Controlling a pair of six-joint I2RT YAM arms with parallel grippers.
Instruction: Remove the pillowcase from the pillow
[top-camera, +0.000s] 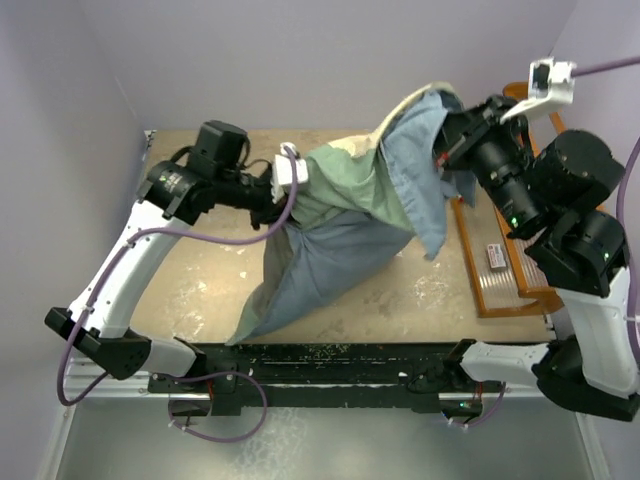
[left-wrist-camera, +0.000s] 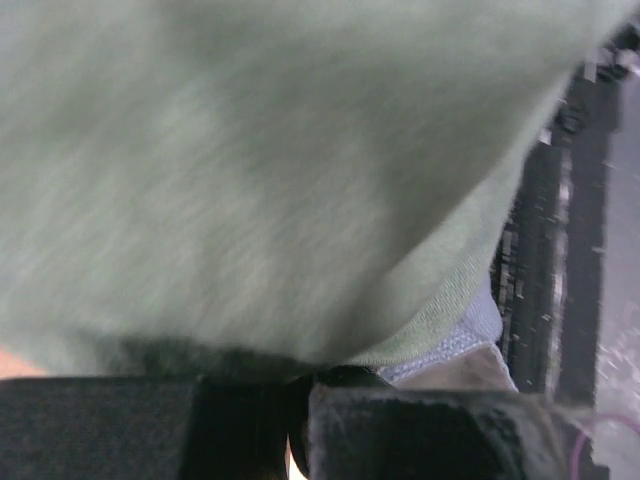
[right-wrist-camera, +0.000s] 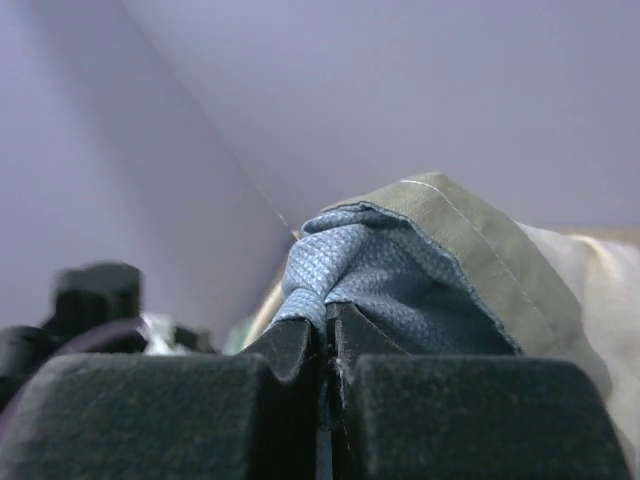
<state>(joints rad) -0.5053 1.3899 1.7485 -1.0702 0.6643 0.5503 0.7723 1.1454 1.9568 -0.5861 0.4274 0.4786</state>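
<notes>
Two black grippers meet the limp patchwork pillowcase (top-camera: 340, 230) of sage green and slate blue-grey, raised off the tan table (top-camera: 200, 270) with its lower corner trailing. The right gripper (right-wrist-camera: 328, 322) is clamped on the blue-grey lining at the hem. The left gripper (left-wrist-camera: 300, 400) sits against green cloth, jaws nearly together; whether it pinches fabric cannot be told. The pillowcase's limp cream-white cloth shows at the raised opening. Your best course, judged from here: hold the hem pinch firm, draw it away from the pillow, and let the bulk slide out.
</notes>
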